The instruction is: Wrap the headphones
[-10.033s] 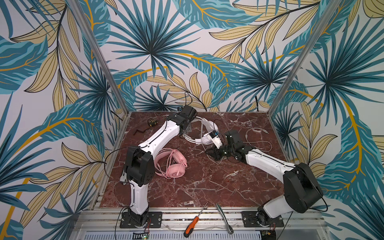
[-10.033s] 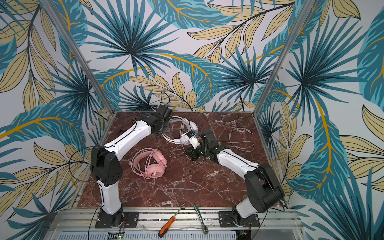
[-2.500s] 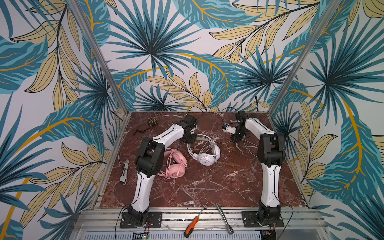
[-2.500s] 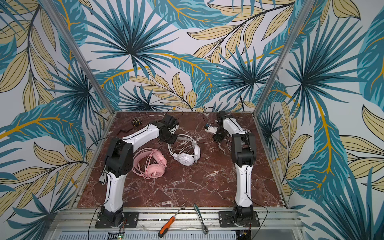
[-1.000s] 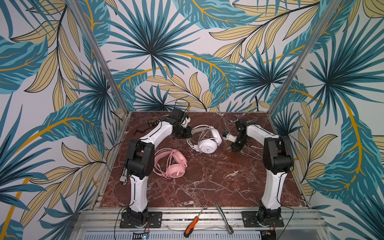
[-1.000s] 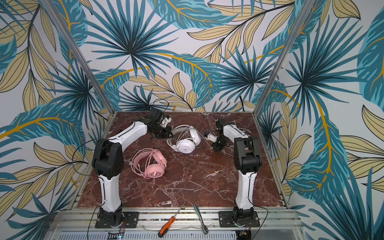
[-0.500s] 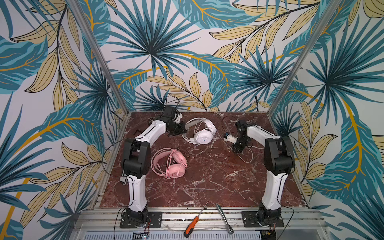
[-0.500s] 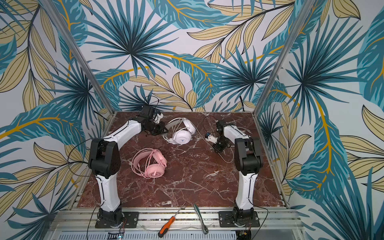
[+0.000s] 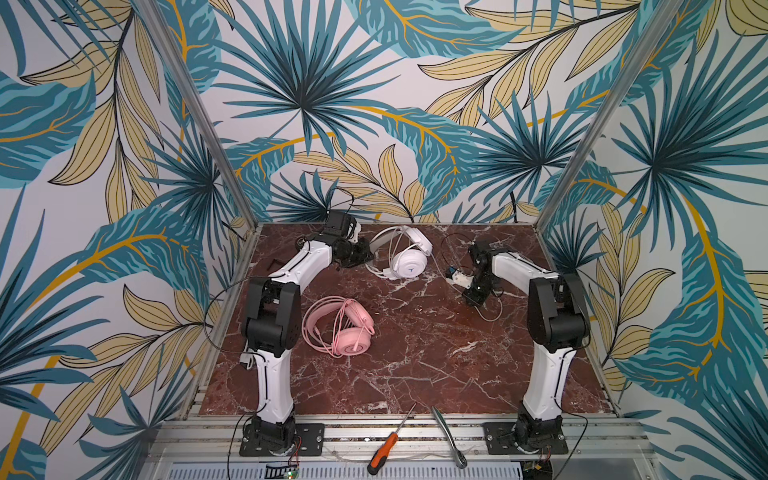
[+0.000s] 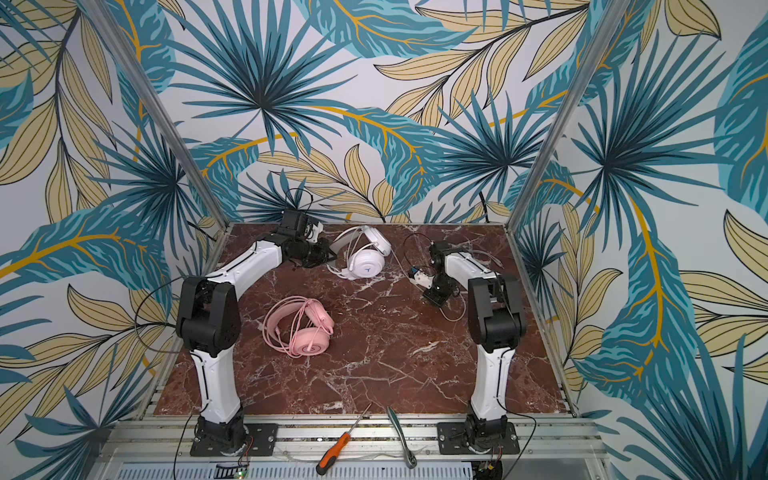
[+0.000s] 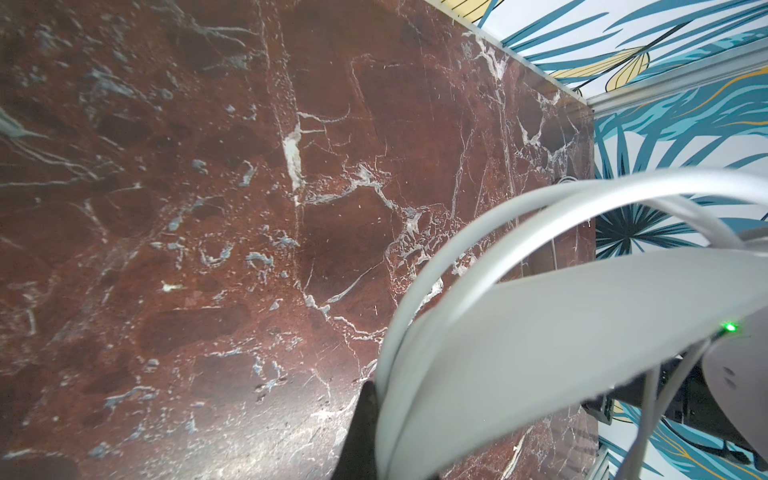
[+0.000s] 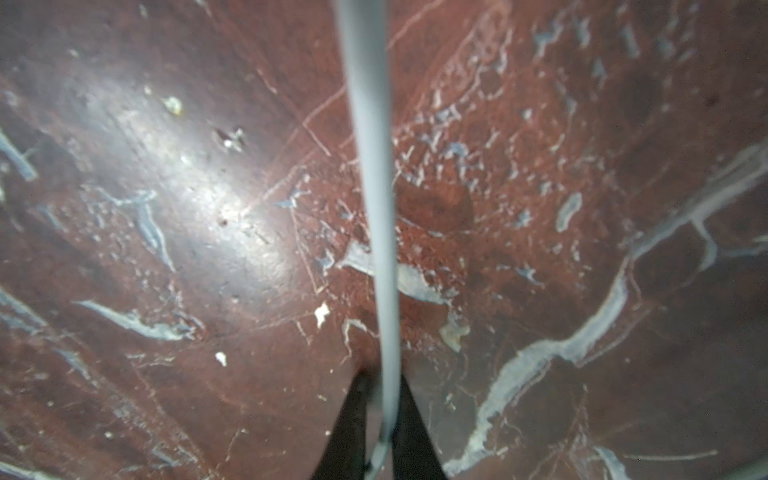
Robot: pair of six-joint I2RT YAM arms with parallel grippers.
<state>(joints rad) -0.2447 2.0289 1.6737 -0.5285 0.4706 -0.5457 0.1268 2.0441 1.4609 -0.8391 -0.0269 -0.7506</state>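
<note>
While the left hand [image 9: 366,260] clamps the white headphones [image 9: 419,243] by the headband [image 11: 561,332], the right hand [image 9: 476,300] pinches their cable [image 12: 374,208]; cups [image 10: 365,262] round, smooth.

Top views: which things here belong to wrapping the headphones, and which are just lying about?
Part of the job:
- white headphones, headband clamped in the left claw
- white cable, pinched in the right claw

Lying about:
- pink headphones, cable looped over them
- orange-handled screwdriver on the front rail
- metal ratchet beside it
</note>
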